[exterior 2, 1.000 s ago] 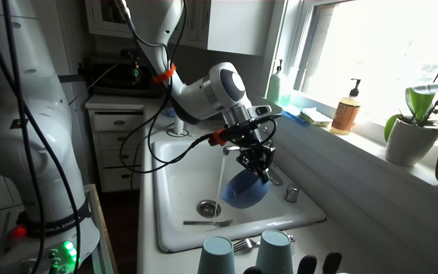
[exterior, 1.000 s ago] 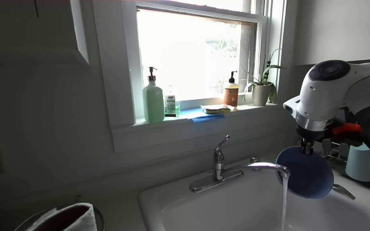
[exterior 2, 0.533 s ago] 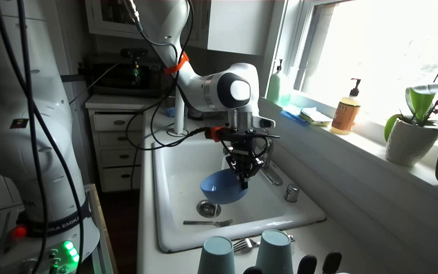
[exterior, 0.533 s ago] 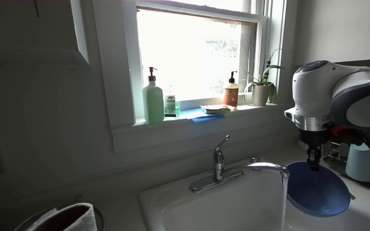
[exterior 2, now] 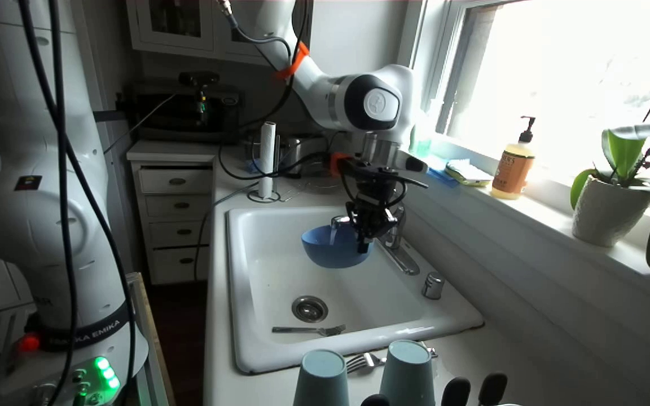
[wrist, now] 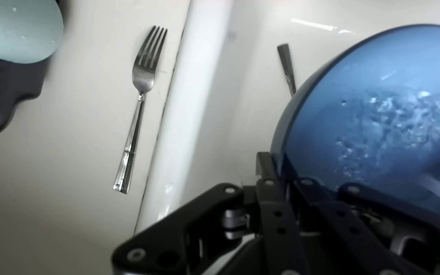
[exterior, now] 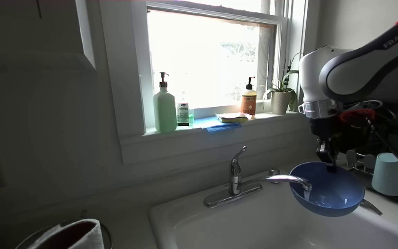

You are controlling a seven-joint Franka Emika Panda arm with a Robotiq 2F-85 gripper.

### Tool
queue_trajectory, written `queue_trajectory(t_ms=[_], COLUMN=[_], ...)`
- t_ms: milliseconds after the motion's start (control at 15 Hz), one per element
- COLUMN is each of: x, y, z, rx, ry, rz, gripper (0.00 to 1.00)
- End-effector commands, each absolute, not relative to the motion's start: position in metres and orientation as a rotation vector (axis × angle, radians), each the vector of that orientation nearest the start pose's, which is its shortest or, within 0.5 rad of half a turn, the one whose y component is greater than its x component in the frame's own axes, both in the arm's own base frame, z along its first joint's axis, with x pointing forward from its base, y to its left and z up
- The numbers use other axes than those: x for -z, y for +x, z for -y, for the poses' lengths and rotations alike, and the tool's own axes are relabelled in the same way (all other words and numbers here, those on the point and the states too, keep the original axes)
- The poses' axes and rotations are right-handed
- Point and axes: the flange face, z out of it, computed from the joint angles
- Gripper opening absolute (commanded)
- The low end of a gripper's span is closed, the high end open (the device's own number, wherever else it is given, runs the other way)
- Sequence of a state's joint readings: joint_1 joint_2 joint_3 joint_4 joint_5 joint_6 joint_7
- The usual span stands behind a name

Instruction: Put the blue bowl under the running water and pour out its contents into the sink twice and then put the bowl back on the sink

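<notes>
The blue bowl (exterior: 333, 193) hangs above the sink (exterior: 155, 221), nearly upright with a slight tilt, below the faucet spout (exterior: 285, 178). Running water (exterior: 306, 196) drops into it, and in the wrist view bubbling water (wrist: 407, 118) covers part of its inside. My gripper (wrist: 277, 168) is shut on the rim, one finger outside the wall and one inside; in an exterior view the gripper (exterior 2: 363, 246) grips the bowl (exterior 2: 330, 256) at its window-side edge. The bowl's far side is cut off in the wrist view.
A fork (exterior 2: 308, 330) lies in the basin near the drain (exterior 2: 310, 309). Another fork (wrist: 139, 84) rests on the counter beside the rim. Pale cups (exterior 2: 408, 372) stand close by. The faucet handle (exterior: 236, 164) rises behind the spout; bottles and a plant (exterior: 281, 100) line the sill.
The bowl has gone from steeply tilted beside the stream to nearly level beneath the spout. It swung down, then rose toward the faucet, still gripped. Water now falls inside it.
</notes>
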State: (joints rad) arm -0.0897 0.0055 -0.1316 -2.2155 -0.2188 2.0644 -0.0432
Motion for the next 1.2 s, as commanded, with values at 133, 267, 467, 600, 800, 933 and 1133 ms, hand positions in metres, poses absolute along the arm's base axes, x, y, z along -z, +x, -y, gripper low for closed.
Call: queue_trajectory(t_ms=[133, 267, 467, 600, 800, 933, 1133], x=[-0.362, -0.358, -0.354, -0.354, -0.359, -0.361, -0.364], y=[0.516, 0.518, 0.519, 0.521, 0.521, 0.520, 0.522], z=[0.135, 0.136, 0.136, 0.137, 0.139, 0.140, 0.135], rx=[-0.415, -0.446, -0.461, -0.449, -0.418, -0.408, -0.306], ry=[-3.275, -3.279, -3.281, -3.325, -3.501, -3.607, -3.740], rz=[-0.178, -0.176, -0.153, -0.127, 0.005, 0.084, 0.249], gripper=[0.01, 0.01, 0.01, 0.01, 0.01, 0.01, 0.01])
